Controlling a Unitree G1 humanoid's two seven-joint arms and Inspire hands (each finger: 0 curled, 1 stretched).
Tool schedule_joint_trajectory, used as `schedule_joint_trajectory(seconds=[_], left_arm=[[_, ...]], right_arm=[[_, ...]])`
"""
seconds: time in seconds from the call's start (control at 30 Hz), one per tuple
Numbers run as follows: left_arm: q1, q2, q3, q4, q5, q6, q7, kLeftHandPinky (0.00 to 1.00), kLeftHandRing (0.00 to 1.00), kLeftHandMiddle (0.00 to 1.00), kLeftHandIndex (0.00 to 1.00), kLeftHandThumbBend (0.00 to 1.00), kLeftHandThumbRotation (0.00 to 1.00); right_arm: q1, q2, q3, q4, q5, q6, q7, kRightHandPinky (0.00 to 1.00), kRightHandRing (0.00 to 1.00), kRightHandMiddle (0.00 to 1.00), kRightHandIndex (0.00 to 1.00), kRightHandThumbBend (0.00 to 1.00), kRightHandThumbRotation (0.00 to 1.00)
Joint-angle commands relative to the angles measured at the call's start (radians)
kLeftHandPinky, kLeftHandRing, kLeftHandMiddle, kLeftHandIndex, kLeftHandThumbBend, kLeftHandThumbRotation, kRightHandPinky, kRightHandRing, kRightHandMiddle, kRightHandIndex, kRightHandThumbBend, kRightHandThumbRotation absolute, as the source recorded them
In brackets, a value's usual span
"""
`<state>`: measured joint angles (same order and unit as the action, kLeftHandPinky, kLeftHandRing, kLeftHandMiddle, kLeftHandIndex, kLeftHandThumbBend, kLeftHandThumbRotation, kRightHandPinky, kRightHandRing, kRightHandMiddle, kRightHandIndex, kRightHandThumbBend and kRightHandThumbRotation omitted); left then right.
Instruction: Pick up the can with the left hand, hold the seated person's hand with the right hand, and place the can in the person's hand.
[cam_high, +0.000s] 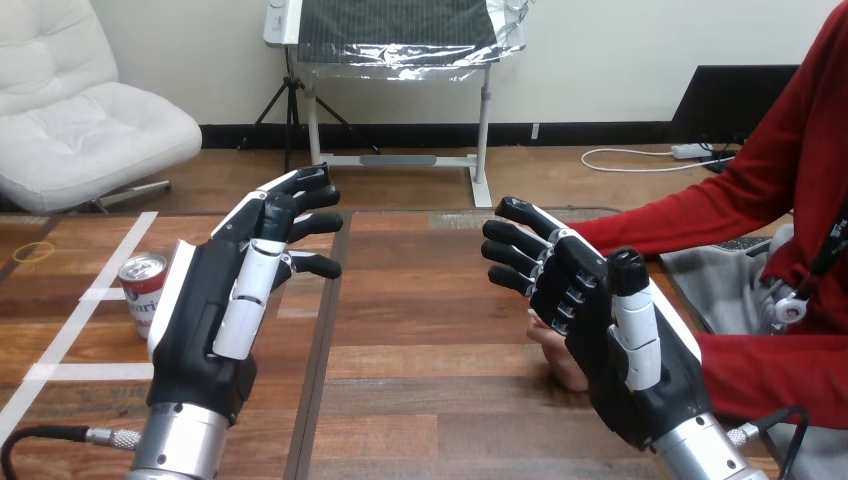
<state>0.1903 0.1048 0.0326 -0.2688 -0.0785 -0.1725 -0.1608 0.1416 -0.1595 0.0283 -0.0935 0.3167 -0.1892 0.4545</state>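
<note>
Can (143, 290), one only, stands upright beside left hand (203, 325); right hand (608, 355) apart.

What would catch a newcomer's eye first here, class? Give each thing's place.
The left hand and right hand stand out, raised open over the table at the view's left and right. A can stands upright on the table at far left, partly hidden by the left hand, and the person's hand shows beneath the right hand.
</note>
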Motion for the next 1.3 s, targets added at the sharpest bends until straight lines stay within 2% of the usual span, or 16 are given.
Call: schedule_joint_trajectory(seconds=[0.0, 0.3, 0.53, 0.73, 0.87, 1.03, 1.27], left_arm=[[-0.04, -0.002, -0.004, -0.045, -0.013, -0.004, -0.003, 0.55, 0.74, 0.77, 0.77, 0.51, 0.92], [-0.041, 0.002, -0.003, -0.04, -0.008, -0.007, 0.0, 0.56, 0.74, 0.78, 0.77, 0.52, 0.92], [-0.046, 0.011, -0.001, -0.014, 0.042, -0.051, 0.014, 0.61, 0.75, 0.78, 0.76, 0.51, 0.95], [-0.057, 0.017, 0.005, 0.016, 0.072, -0.092, 0.022, 0.78, 0.88, 0.88, 0.81, 0.46, 0.98], [-0.066, 0.02, 0.011, 0.039, 0.095, -0.113, 0.037, 0.93, 0.96, 0.96, 0.9, 0.48, 0.99], [-0.082, 0.022, 0.021, 0.078, 0.103, -0.143, 0.049, 0.98, 0.99, 0.99, 0.96, 0.5, 1.0], [-0.101, 0.025, 0.032, 0.118, 0.104, -0.157, 0.063, 1.0, 1.0, 1.0, 0.99, 0.57, 1.0]], right_arm=[[-0.056, 0.001, -0.015, -0.03, 0.005, -0.015, 0.002, 0.88, 0.88, 0.87, 0.88, 0.89, 1.0], [-0.056, 0.001, -0.015, -0.029, -0.002, -0.019, -0.001, 0.88, 0.88, 0.88, 0.89, 0.88, 1.0], [-0.055, 0.001, -0.015, -0.029, 0.001, -0.017, 0.001, 0.88, 0.89, 0.88, 0.9, 0.88, 1.0], [-0.055, 0.003, -0.014, -0.029, 0.001, -0.016, -0.001, 0.88, 0.88, 0.88, 0.89, 0.89, 1.0], [-0.055, 0.004, -0.014, -0.027, 0.001, -0.017, -0.002, 0.88, 0.88, 0.87, 0.89, 0.89, 1.0], [-0.056, 0.005, -0.014, -0.024, -0.002, -0.022, -0.002, 0.88, 0.88, 0.87, 0.89, 0.89, 1.0], [-0.057, 0.004, -0.015, -0.021, -0.001, -0.023, 0.0, 0.88, 0.89, 0.88, 0.9, 0.88, 1.0]])
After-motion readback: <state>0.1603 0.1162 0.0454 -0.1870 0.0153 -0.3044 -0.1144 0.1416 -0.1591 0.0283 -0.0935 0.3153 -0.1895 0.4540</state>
